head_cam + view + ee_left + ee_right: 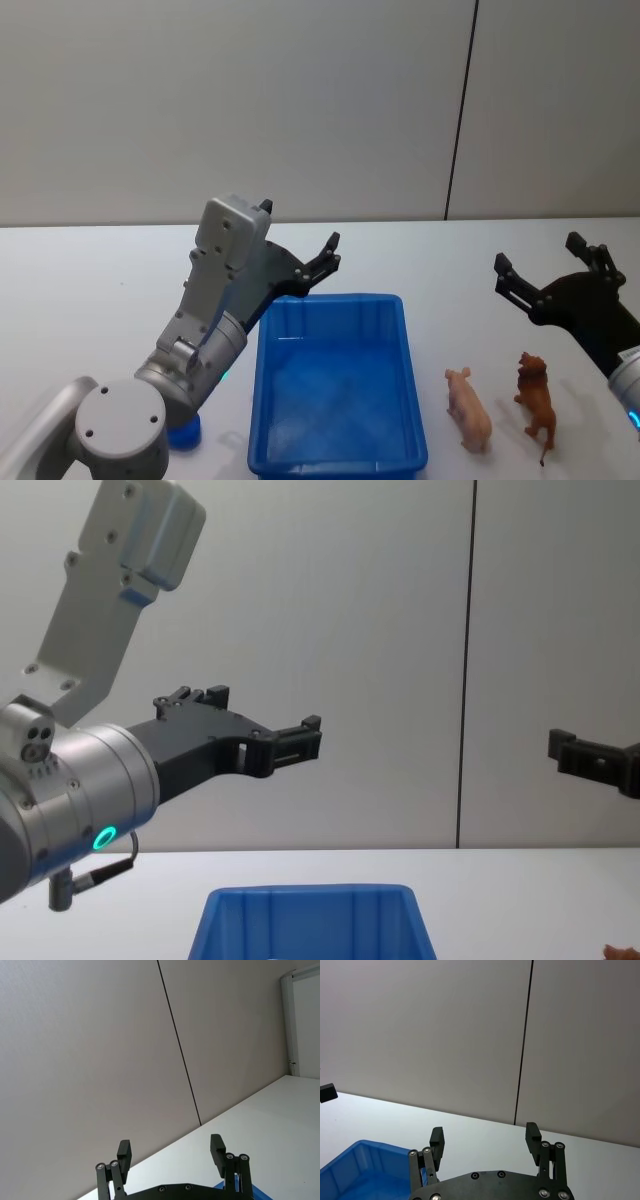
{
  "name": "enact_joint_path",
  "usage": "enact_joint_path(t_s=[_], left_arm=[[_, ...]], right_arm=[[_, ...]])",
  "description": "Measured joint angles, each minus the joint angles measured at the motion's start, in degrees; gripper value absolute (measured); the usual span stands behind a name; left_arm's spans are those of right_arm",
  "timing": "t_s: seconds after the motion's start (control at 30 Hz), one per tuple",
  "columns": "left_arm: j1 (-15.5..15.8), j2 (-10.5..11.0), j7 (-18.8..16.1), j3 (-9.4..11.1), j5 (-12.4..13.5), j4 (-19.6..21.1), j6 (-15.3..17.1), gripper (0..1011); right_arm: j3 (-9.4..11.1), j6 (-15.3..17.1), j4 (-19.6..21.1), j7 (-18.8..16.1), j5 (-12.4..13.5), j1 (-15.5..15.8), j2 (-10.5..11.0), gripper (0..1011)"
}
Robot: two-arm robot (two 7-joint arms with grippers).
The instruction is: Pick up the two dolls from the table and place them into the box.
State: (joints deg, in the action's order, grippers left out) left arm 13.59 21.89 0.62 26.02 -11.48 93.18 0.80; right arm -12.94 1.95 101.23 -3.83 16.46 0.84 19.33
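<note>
Left gripper (170,1147), fingers spread and empty, hangs over the far-left corner of the box (330,298); right gripper (484,1134), likewise spread, hangs behind pig doll (468,408) and lion doll (536,398) near the front-right edge of the table (100,300), presumably ready to grasp.

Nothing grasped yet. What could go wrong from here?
1. The pink doll and the lion doll stand close side by side; the open right claw may knock one while taking the other.
2. Both stand on thin legs, so a nudge could tip them.
3. The left claw hangs open near the box's far rim; a carry might clip it.
</note>
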Motion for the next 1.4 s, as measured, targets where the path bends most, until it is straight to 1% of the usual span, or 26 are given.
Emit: enact_joint_path(t_s=[0.43, 0.6, 0.73, 0.77, 0.87, 0.9, 1.0, 1.07, 1.17, 1.2, 1.33, 1.4], left_arm=[[0.0, 0.0, 0.0, 0.0, 0.0, 0.0, 0.0, 1001], [0.0, 0.0, 0.0, 0.0, 0.0, 0.0, 0.0, 1001], [0.0, 0.0, 0.0, 0.0, 0.0, 0.0, 0.0, 1001], [0.0, 0.0, 0.0, 0.0, 0.0, 0.0, 0.0, 1001], [0.0, 0.0, 0.0, 0.0, 0.0, 0.0, 0.0, 1001], [0.0, 0.0, 0.0, 0.0, 0.0, 0.0, 0.0, 1001], [0.0, 0.0, 0.0, 0.0, 0.0, 0.0, 0.0, 1001], [0.0, 0.0, 0.0, 0.0, 0.0, 0.0, 0.0, 1001], [0.0, 0.0, 0.0, 0.0, 0.0, 0.0, 0.0, 1001], [0.0, 0.0, 0.0, 0.0, 0.0, 0.0, 0.0, 1001], [0.0, 0.0, 0.0, 0.0, 0.0, 0.0, 0.0, 1001], [0.0, 0.0, 0.0, 0.0, 0.0, 0.0, 0.0, 1001]], right_arm=[[0.0, 0.0, 0.0, 0.0, 0.0, 0.0, 0.1, 1001], [0.4, 0.1, 0.2, -0.1, 0.0, 0.6, 0.8, 1001], [1.2, 0.6, 1.1, -0.1, 0.1, 2.1, 2.4, 1001], [1.6, 0.9, 1.6, 0.0, 0.3, 2.9, 3.2, 1001], [2.3, 1.8, 2.4, 0.3, 0.7, 4.7, 4.7, 1001], [2.3, 1.8, 2.4, 0.3, 0.7, 4.7, 4.7, 1001], [3.3, 3.1, 3.6, 0.7, 1.4, 7.1, 6.7, 1001], [3.6, 3.7, 4.0, 0.9, 1.7, 8.0, 7.4, 1001], [4.5, 5.3, 4.9, 1.2, 2.3, 10.3, 9.2, 1001], [4.5, 5.3, 4.9, 1.2, 2.3, 10.3, 9.2, 1001], [5.2, 7.6, 5.6, 1.4, 2.8, 12.7, 10.8, 1001], [5.3, 8.4, 5.7, 1.4, 2.9, 13.2, 11.2, 1001]])
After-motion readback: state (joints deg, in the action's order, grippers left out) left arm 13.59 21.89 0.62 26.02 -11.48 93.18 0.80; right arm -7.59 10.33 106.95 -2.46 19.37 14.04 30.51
